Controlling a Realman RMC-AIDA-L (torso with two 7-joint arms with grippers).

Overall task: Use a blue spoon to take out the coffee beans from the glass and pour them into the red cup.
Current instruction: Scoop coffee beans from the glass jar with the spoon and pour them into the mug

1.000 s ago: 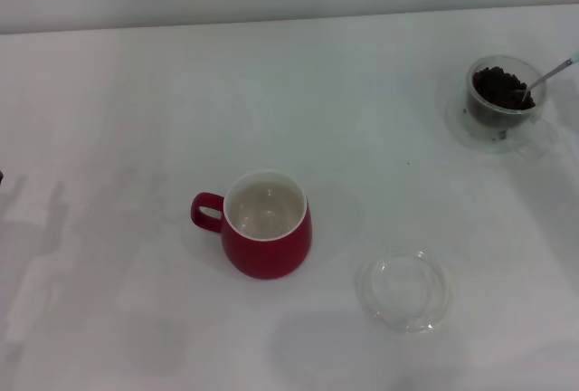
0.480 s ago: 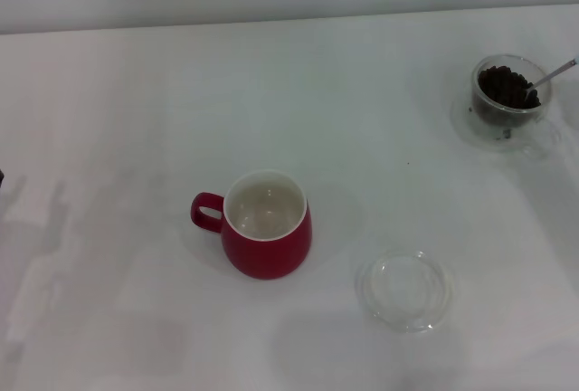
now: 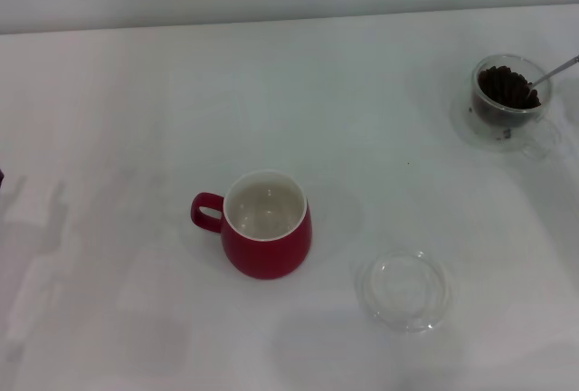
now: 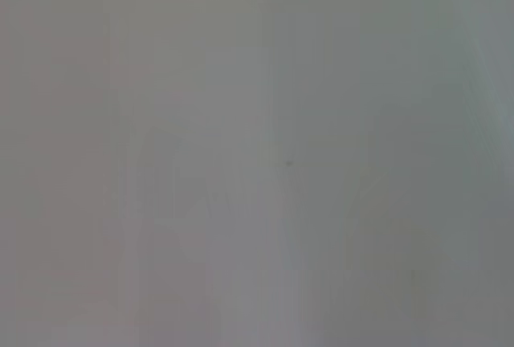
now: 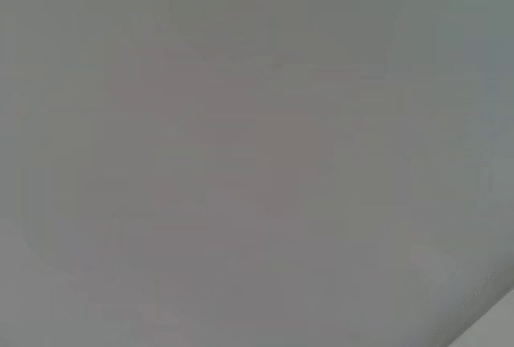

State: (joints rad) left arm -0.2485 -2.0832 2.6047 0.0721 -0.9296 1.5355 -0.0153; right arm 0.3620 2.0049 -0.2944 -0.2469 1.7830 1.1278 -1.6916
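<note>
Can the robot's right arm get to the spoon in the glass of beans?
Yes. The blue spoon leans out of the glass toward the robot's right, with bare table around it. Neither end effector is in view, but the right one already holds the spoon.

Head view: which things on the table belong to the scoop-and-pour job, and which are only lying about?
Part of the job:
- glass, far right
- coffee beans inside it
- blue spoon, only its metal stem showing, held in the right gripper, its tip in the glass
- red cup, centre, no beans visible inside

Lying about:
- shallow clear dish, right of the cup

Neither gripper is in view.
</note>
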